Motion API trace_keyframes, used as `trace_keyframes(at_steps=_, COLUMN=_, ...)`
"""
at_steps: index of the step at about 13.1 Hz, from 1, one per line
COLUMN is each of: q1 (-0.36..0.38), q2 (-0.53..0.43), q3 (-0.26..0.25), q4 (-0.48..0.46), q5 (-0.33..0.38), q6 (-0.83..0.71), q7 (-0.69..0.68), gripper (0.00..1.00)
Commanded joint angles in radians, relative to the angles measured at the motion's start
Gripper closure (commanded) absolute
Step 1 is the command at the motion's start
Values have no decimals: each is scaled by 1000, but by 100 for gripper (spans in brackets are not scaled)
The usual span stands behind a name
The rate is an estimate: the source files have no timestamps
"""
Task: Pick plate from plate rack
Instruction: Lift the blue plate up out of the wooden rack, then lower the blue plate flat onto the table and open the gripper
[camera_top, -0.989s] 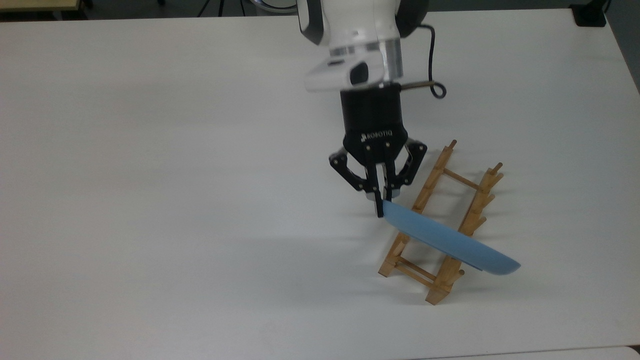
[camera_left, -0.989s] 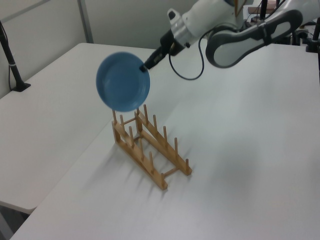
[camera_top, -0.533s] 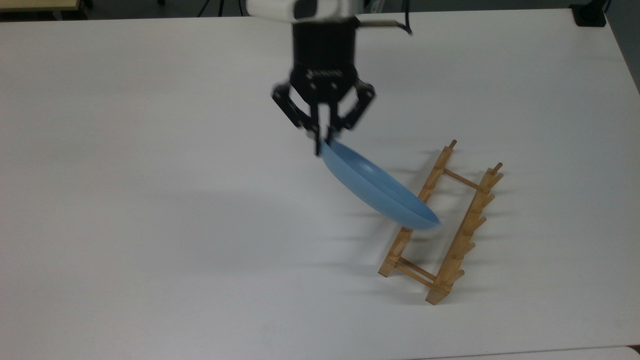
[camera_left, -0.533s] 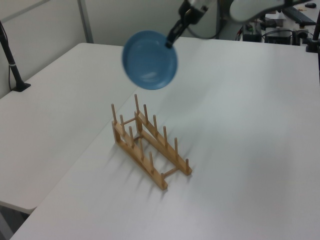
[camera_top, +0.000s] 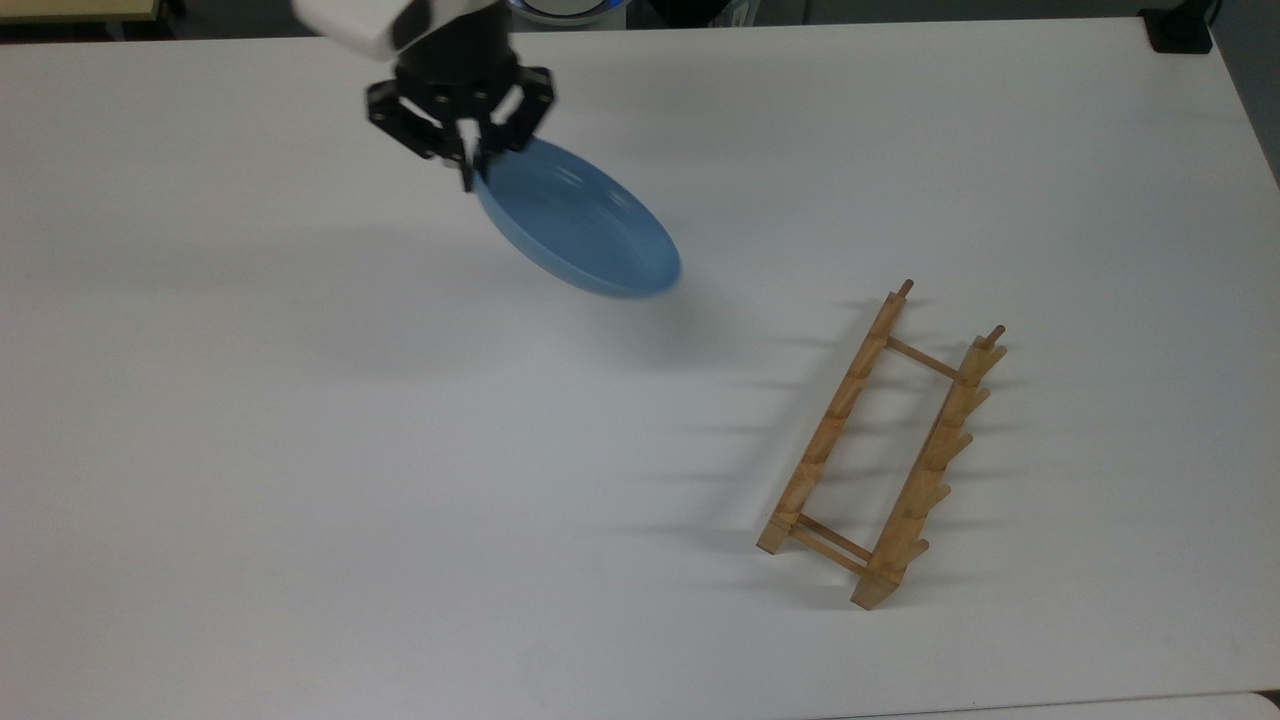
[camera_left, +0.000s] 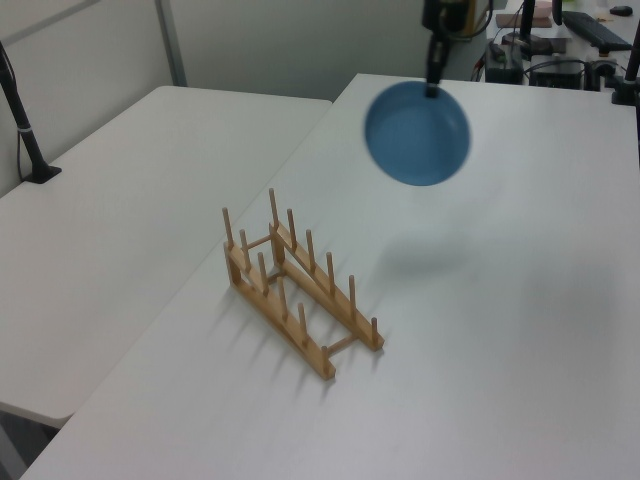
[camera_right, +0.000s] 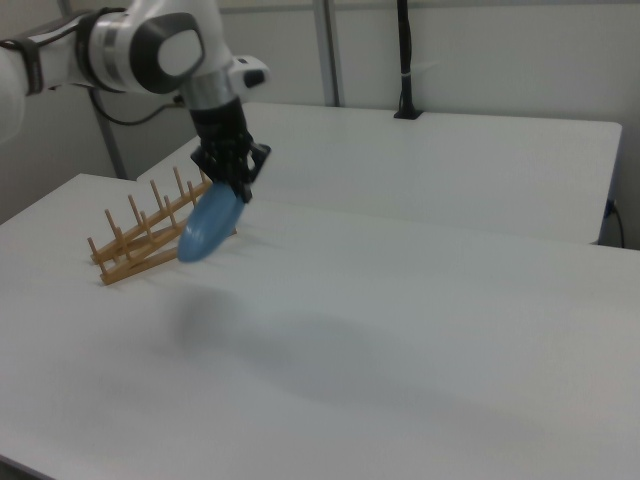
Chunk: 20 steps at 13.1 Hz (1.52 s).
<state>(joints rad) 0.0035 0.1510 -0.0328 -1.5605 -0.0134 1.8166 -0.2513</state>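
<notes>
The pincer (camera_top: 468, 165) was clamped on the rim of the plate (camera_top: 580, 232), which hung tilted in the air above the table (camera_top: 250, 450), well apart from the plate rack (camera_top: 885, 450). The rack stood bare toward the top view's right. Open white surface lay all around beneath the plate.

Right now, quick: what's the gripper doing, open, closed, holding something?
Gripper: closed on the rim of the round light-blue plate, held in the air clear of the light-brown wooden plate rack.
</notes>
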Motion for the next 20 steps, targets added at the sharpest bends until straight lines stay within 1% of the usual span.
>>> trace_keyframes(at_steps=1, q1=-25, q2=-7, q3=-87, q4=-58, q5=70, q6=-83, q7=-218, gripper=100)
trace_keyframes(at_steps=3, q1=-83, q2=36, q3=-96, q4=-78, q5=84, q6=-86, q7=-267, gripper=100)
trace_keyframes(at_steps=5, q1=-106, q2=84, q3=-96, q4=-111, q5=85, q6=-79, q7=-286, gripper=100)
trace_keyframes(at_steps=7, q1=-132, q2=139, q3=-96, q4=-121, q5=85, q6=-76, q7=-292, gripper=100)
trace_keyframes(at_steps=10, q1=-151, q2=188, q3=-96, q4=-147, q5=85, q6=-53, q7=-308, gripper=100)
trace_keyframes(at_steps=15, q1=-161, q2=216, q3=-95, q4=-188, q5=89, q6=29, q7=-310, gripper=100)
trace_keyframes(at_steps=16, q1=-161, q2=222, q3=-96, q4=-190, q5=89, q6=32, q7=-309, gripper=92)
trace_keyframes(at_steps=17, q1=-163, q2=223, q3=-95, q4=-188, q5=89, q6=32, q7=-307, gripper=31)
trace_keyframes(at_steps=18, q1=-168, q2=219, q3=-96, q4=-185, q5=89, q6=30, q7=-306, gripper=0)
trace_keyframes(at_steps=20, q1=-171, q2=184, q3=-96, q4=-179, q5=90, q6=18, q7=-298, gripper=0)
